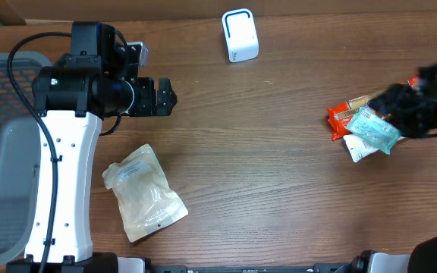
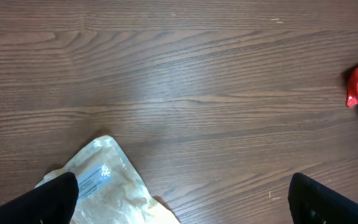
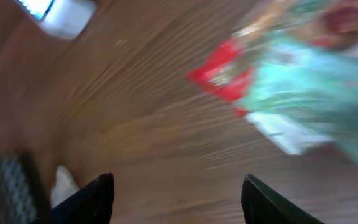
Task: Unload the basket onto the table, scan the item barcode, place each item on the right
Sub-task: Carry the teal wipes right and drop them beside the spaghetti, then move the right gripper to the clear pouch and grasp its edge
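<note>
My right gripper (image 3: 176,193), parted and empty, hangs by the teal packet (image 1: 374,130), well right of the white scanner (image 1: 240,35), my left gripper (image 2: 182,202) gapes idle, and next I'd pinch the clear pouch, I reckon.

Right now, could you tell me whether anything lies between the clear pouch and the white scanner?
Nothing visible does. Only bare table separates the clear pouch from the white scanner. The left gripper sits open beside that path, and the packet pile lies well off it.
</note>
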Available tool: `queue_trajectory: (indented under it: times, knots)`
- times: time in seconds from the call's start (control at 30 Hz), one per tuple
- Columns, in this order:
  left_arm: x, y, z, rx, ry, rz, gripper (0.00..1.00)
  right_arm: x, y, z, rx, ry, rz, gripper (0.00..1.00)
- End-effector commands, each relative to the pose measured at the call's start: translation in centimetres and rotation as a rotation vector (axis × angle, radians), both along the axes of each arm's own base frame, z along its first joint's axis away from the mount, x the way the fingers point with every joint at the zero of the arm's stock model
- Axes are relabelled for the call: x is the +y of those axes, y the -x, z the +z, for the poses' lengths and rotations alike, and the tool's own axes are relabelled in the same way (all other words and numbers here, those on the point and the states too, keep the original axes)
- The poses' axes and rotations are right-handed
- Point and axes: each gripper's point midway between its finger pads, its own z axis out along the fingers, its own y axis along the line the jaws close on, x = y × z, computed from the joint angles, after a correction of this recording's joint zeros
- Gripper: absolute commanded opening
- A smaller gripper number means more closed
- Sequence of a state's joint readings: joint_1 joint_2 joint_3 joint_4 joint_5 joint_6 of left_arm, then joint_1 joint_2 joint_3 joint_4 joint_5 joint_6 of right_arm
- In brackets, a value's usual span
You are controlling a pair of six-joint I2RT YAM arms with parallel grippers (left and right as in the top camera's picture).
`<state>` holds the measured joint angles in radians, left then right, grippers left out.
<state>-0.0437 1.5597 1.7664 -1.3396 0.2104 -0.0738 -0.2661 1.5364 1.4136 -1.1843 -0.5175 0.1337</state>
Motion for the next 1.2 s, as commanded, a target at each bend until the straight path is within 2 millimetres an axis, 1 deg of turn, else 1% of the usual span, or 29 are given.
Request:
queue_trajectory:
  times: [0.0,0.1,0.17,0.2,0.27,0.37,0.5,0.6,0.67,0.73,0.83,0.9,0.97,1.03,1.17]
  knots:
    - [-0.1,0.1,1.6,-0.051,0.008,-0.019,0.99,6.3,0.2,1.5,-0.083,-0.099,0.240,0.69]
    - [-0.1,0.1,1.6,-0.051,0.008,-0.019,1.00,10.4,0.6,0.6,-0.072,-0.081,0.376,0.69]
    - [-0.1,0.1,1.6,-0.051,0.008,-0.019,1.00,13.7,1.0,-0.2,-0.070,-0.079,0.479,0.69]
    - [-0.1,0.1,1.6,-0.051,0.008,-0.019,1.00,15.4,1.3,-0.6,-0.069,-0.082,0.530,0.70]
    - [-0.1,0.1,1.6,-0.051,0.008,-0.019,1.00,18.3,1.7,-1.6,-0.066,-0.085,0.612,0.73]
    - [-0.2,-0.5,1.9,-0.072,0.026,0.004,1.00,22.7,2.7,-3.6,-0.040,-0.094,0.721,0.73]
    - [-0.5,-0.2,1.8,-0.036,0.080,0.078,1.00,28.4,4.4,-6.4,-0.015,-0.133,0.854,0.74]
    - [-0.7,-0.7,2.9,-0.074,0.108,0.073,1.00,32.1,5.4,-8.1,-0.044,-0.142,0.944,0.80]
    - [-0.8,-0.9,4.2,-0.104,0.146,0.066,1.00,34.6,5.9,-9.1,-0.090,-0.149,1.000,0.81]
    - [-0.5,-1.0,5.8,-0.138,0.172,0.070,1.00,36.8,6.2,-10.3,-0.126,-0.136,1.034,0.81]
    - [0.9,-0.8,8.1,-0.185,0.174,0.108,1.00,39.4,7.0,-12.1,-0.174,-0.107,1.088,0.81]
    - [1.8,-0.5,9.1,-0.202,0.171,0.132,1.00,40.8,7.5,-13.3,-0.205,-0.077,1.114,0.81]
    - [2.3,-0.3,9.6,-0.208,0.169,0.145,1.00,42.1,8.2,-14.3,-0.232,-0.055,1.142,0.81]
    - [2.4,-0.1,9.5,-0.202,0.169,0.149,1.00,43.1,9.0,-14.9,-0.247,-0.052,1.166,0.81]
    - [2.7,0.0,9.1,-0.191,0.152,0.159,1.00,45.1,10.2,-14.6,-0.297,-0.075,1.203,0.80]
